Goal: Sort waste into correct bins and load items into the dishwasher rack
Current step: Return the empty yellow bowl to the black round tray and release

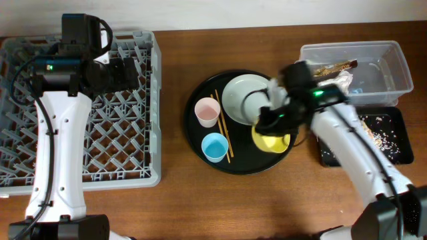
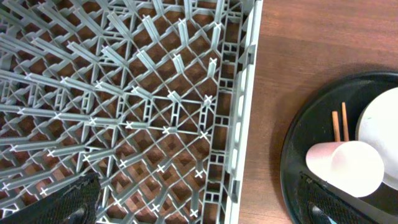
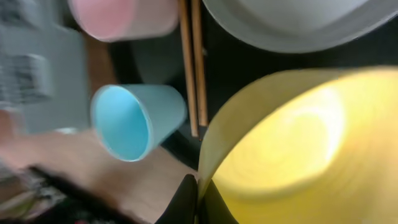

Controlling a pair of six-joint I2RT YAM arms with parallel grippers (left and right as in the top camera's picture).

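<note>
Overhead: chopsticks [image 1: 223,127] lie flat on round black tray [image 1: 197,141], long axis running roughly top to bottom of frame with a slight slant, between the cups and the plate [image 1: 239,97]. Pink cup [image 1: 207,112] and blue cup [image 1: 214,147] stand mouth up on the tray's left side. Yellow bowl [image 1: 271,142] is at the tray's right edge, below the plate, partly hidden under the right gripper [image 1: 272,121]. Right wrist view: its fingers [image 3: 186,202] are pressed together on the bowl's rim, pinching it, with the bowl's inside facing the camera. Left gripper [image 1: 130,70] hangs over the dishwasher rack [image 1: 80,153] near its right wall, fingers spread wide, holding and touching nothing; left wrist view shows the rack, the table and part of the round tray with the pink cup, plate and chopsticks. Clear tub [image 1: 395,63] at top right holds the wrapper [image 1: 333,67] and tissue [image 1: 344,81]. Black tray [image 1: 395,152] just below it holds food scraps [image 1: 379,137]
</note>
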